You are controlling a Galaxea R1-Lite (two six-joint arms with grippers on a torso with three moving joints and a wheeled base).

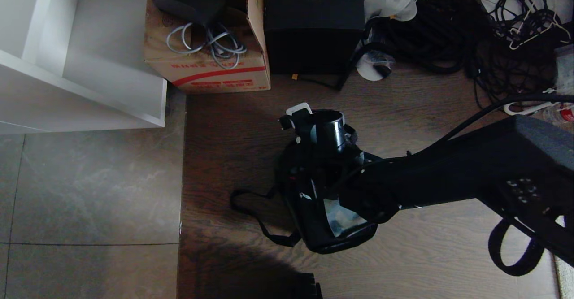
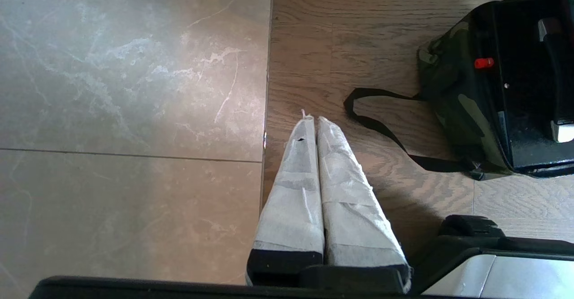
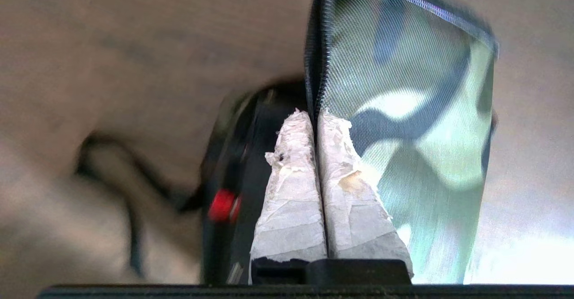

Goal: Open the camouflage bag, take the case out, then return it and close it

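Camouflage bag sits on wood floor, lid flipped open, black case w/ red button inside. Right tool clenched at lid's zip edge; can't tell if it pinches anything. Left tool clenched, empty, above floor, apart from bag's strap. Cardboard box & black box further back.

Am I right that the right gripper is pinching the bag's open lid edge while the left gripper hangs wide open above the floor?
Not quite. The left gripper is shut, as the left wrist view shows. The right gripper does pinch the lid edge of the camouflage bag.
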